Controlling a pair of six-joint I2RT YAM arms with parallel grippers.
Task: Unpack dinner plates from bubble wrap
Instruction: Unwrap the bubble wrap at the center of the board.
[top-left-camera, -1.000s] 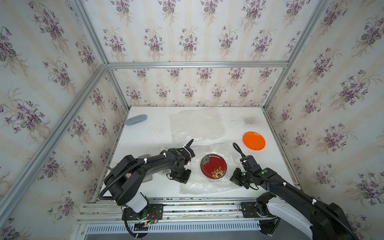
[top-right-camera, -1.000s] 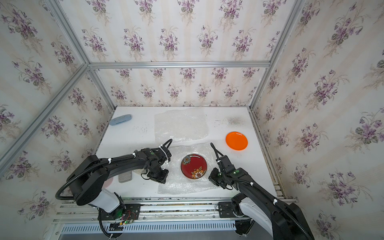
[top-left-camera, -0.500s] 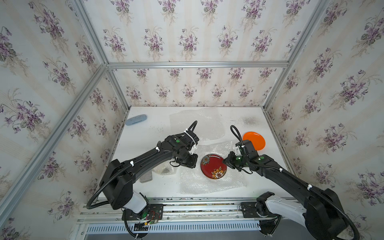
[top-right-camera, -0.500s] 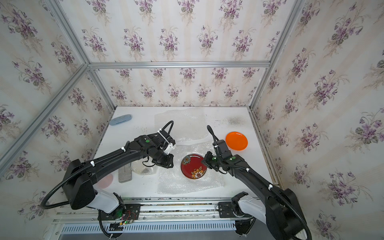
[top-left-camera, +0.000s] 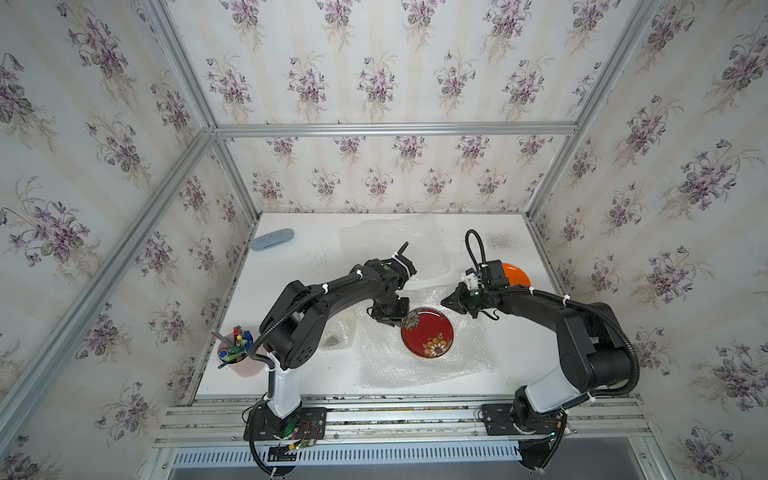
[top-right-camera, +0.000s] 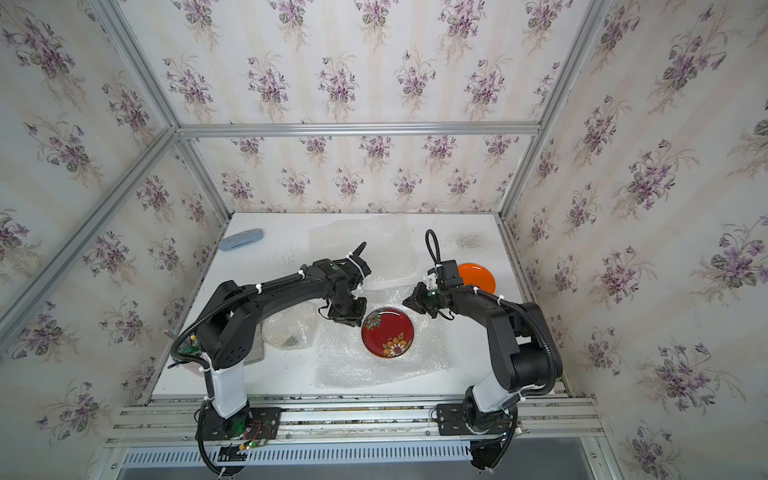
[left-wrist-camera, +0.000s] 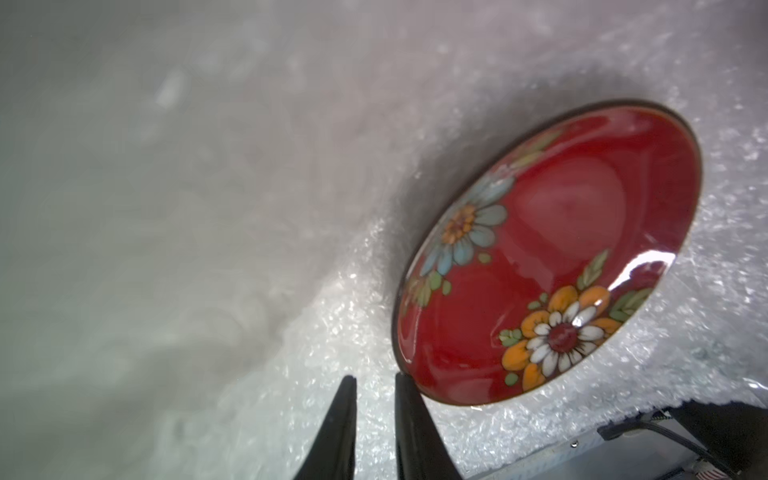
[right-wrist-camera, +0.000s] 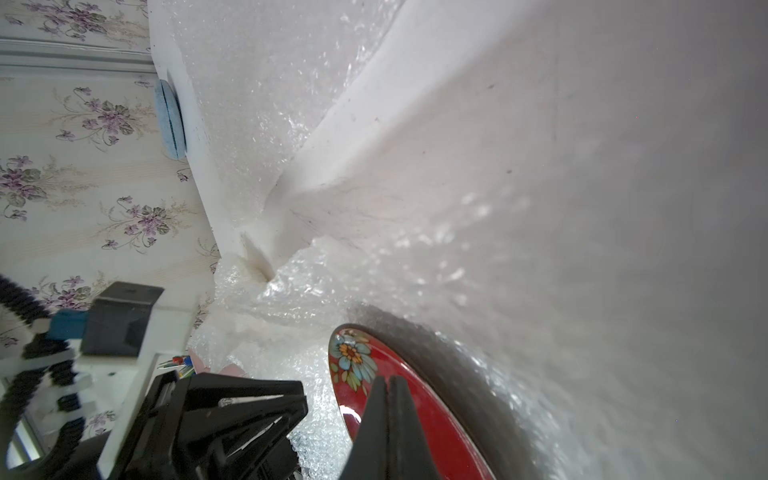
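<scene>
The dark red flowered dinner plate lies bare on an opened sheet of bubble wrap. My left gripper points down at the plate's rear left rim. Its jaws stand a narrow gap apart with nothing between them, and one finger touches the rim. My right gripper hovers shut and empty behind the plate's right side. The orange plate sits bare at the right. A wrapped bundle with a dark mark lies under my left arm.
A second flat bubble wrap sheet lies at the back middle. A pale blue oval object rests at the back left. A pink cup of pens stands at the front left. Papered walls close in the table on three sides.
Both arms swung back from the table's front edge toward the middle. The left gripper came to the red plate's rim and its jaws narrowed. The right gripper stayed shut.
</scene>
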